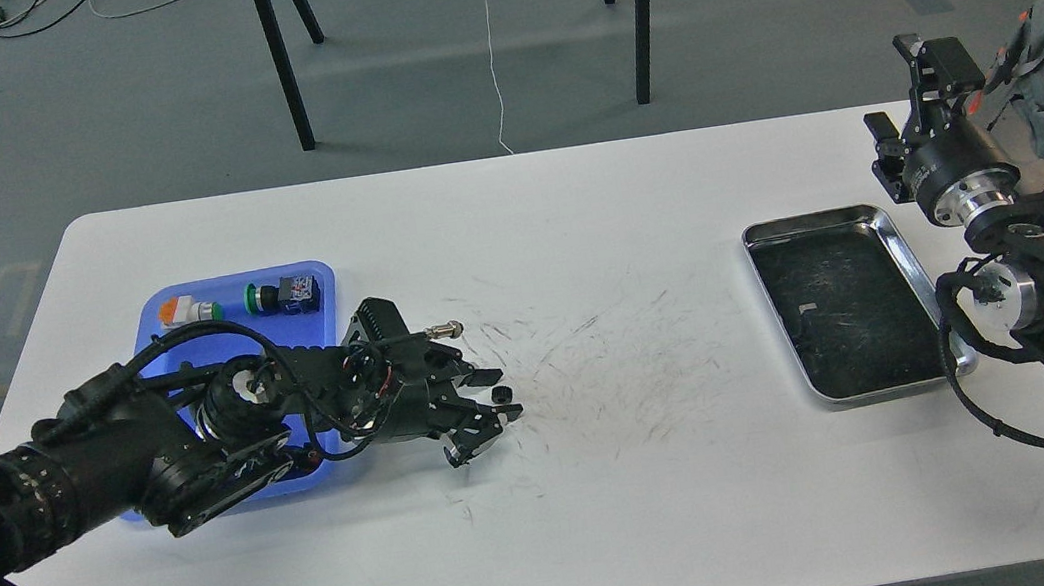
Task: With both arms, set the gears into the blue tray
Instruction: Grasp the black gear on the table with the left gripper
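One tiny black gear (500,394) lies on the white table right of the blue tray (321,277). My left gripper (493,397) reaches low across the tray's right side and stands open, one finger behind the gear and one in front of it, with the gear in the gap. I cannot tell whether either finger touches it. My left arm covers much of the tray's near half. My right gripper (928,63) is raised at the far right edge of the table, beyond the silver tray (911,257); its fingers are wide open.
In the blue tray's far part lie an orange-capped switch (184,310) and a green-capped switch (282,294). A small metal connector (444,328) is mounted on my left gripper. The tabletop between the trays is scuffed with dark marks. Black stand legs rise beyond the far edge.
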